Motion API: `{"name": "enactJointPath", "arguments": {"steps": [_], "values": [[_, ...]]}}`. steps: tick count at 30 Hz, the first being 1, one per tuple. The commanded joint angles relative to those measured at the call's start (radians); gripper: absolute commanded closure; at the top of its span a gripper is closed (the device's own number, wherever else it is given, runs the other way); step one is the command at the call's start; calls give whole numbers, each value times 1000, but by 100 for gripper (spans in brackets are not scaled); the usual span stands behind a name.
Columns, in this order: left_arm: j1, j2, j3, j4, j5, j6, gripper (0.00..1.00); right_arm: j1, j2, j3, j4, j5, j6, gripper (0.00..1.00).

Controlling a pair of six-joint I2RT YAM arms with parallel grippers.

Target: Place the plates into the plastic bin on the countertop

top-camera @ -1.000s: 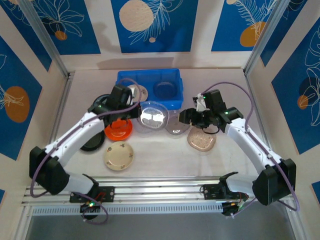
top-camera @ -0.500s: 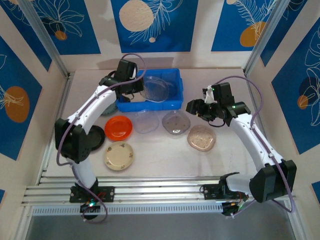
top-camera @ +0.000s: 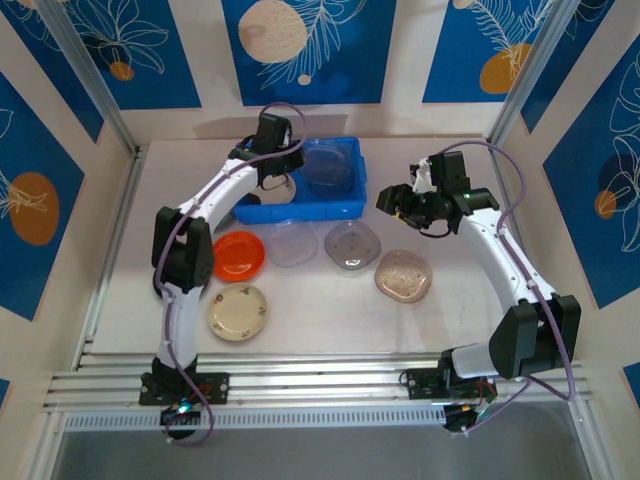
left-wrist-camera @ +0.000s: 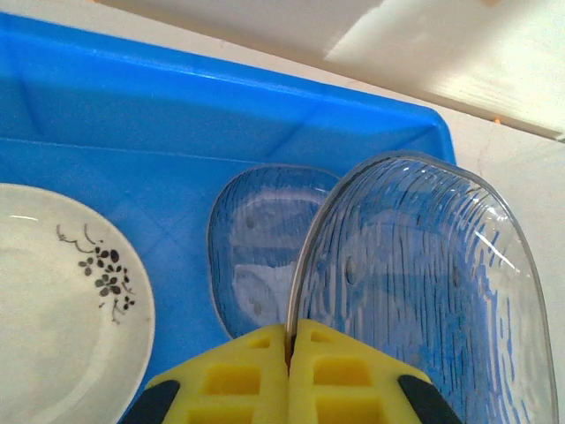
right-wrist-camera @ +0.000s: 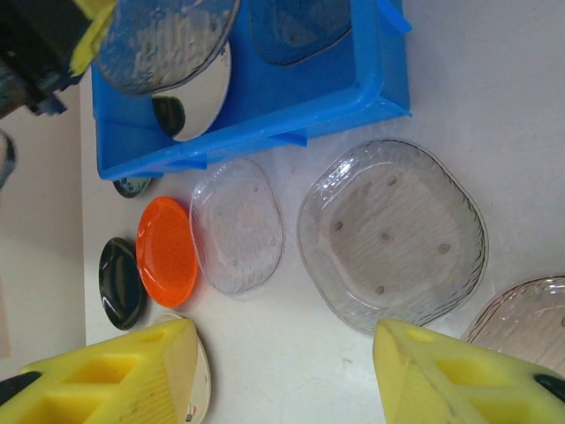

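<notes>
While your left gripper sits over the shallow bright blue plastic bin, its yellow pads are pinched together on the rim of a clear ribbed oval plate, held tilted above the bin floor. Under it you have a second clear ribbed plate lying flat in the bin. Beside that lies a cream round plate with a dark floral sprig.

Your right gripper hangs with pads apart, gripping nothing, above the pale countertop to the right of the bin.

Lying on the countertop in front of the bin:
- orange round plate
- clear oval plate
- smoky grey plate
- tan translucent plate
- cream floral plate
- black plate
</notes>
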Motion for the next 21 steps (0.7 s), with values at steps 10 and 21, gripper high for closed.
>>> {"name": "enactJointPath", "arguments": {"steps": [10, 21], "values": [[14, 183, 92, 153, 12, -98, 100, -12, -13, 8, -5, -42, -6, 45], [11, 276, 140, 183, -6, -130, 100, -14, -19, -5, -3, -49, -4, 45]]}}
